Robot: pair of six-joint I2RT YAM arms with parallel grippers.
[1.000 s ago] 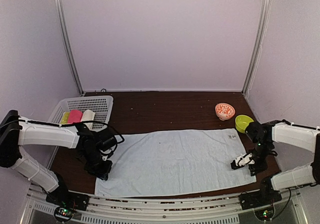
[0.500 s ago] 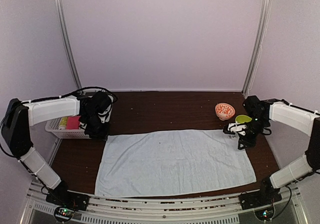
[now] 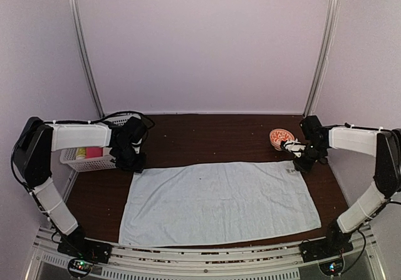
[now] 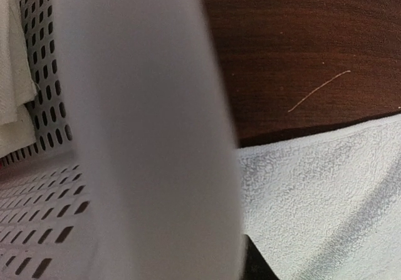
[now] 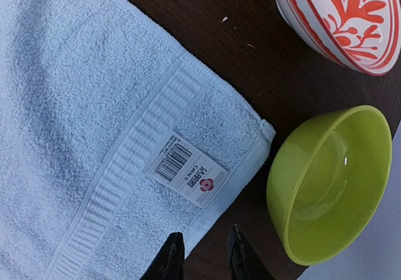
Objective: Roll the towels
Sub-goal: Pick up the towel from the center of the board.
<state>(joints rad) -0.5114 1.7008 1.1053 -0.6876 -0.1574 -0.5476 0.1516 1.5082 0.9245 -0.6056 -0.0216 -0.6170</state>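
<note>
Jaws of the right tool (image 5: 205, 258) stand slightly apart at the bottom edge of the wrist view, gripping nothing; the towel's hem passes just beside one tip. The towel (image 3: 219, 198) is pale blue-white terry, spread flat in one layer across the middle of the tabletop (image 3: 207, 136). A ribbed band and a barcode label (image 5: 187, 170) sit at its upper-right corner.

The left tool (image 3: 131, 161) is a dark lump at the towel's upper-left corner. A broad pale blur blocks its wrist view, so I cannot tell how far open it is.

The left arm covers part of the basket (image 3: 88, 162). The right arm hides the green bowl (image 5: 332, 180) from above.

Counted: one spread towel, one basket, two bowls, the other orange-patterned (image 3: 281, 137).
</note>
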